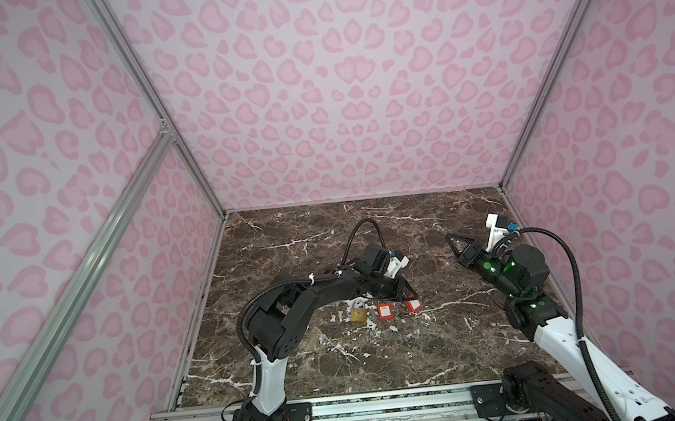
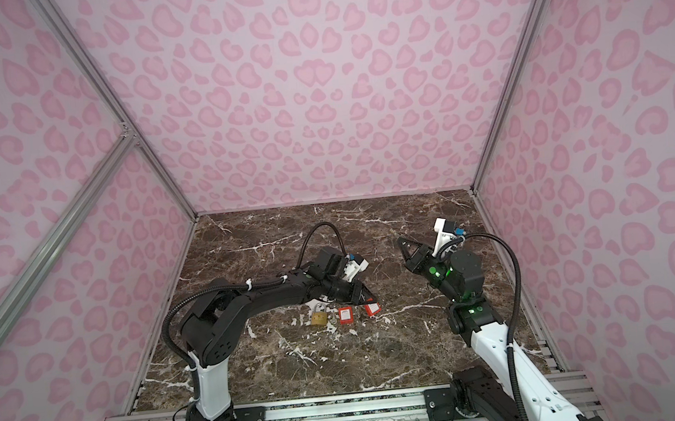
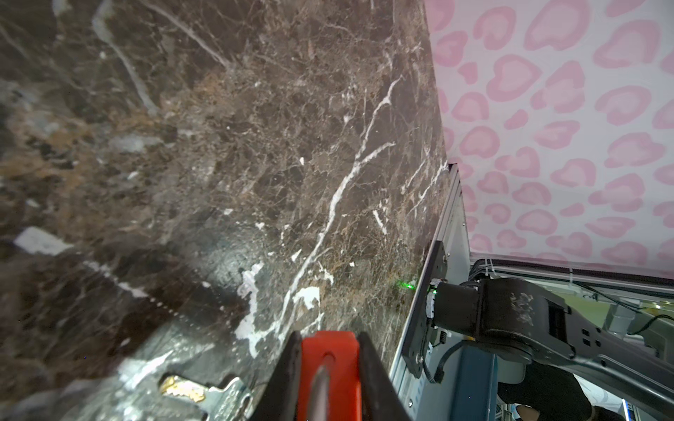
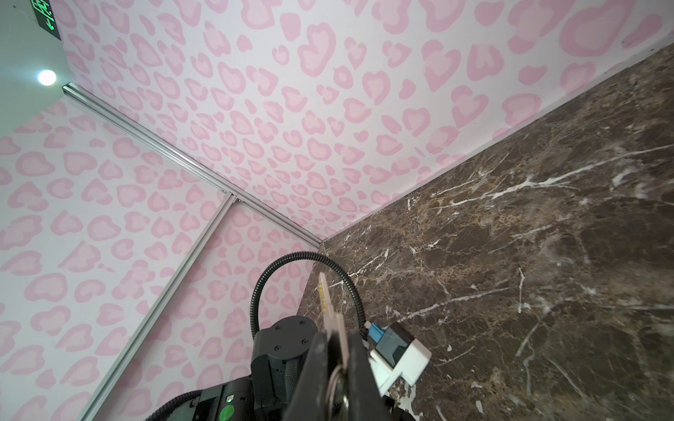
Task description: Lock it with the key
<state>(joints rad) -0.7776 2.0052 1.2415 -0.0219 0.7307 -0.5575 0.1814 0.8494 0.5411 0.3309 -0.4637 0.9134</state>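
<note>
My right tool [image 4: 335, 339] pinches the key [image 4: 325, 302] at two o'clock; left tool [image 3: 328, 339] seemingly clamps the red padlock [image 3: 341, 351]; insertion remains.

This looks like a robotics lab test cell rather than a lived-in room. Pink heart-spotted panels [image 1: 336, 74] hang on bare aluminium framing [image 1: 152, 102], boxing in a brown marble-look tabletop [image 1: 422, 345]. A left arm [image 1: 290, 307] and a right arm [image 1: 555, 334] are bolted to a slotted metal rail [image 1: 386, 407] along its near edge. Above the panels I can see a green exit sign [image 4: 45, 16] and a ceiling lamp [image 4: 46, 77].
</note>
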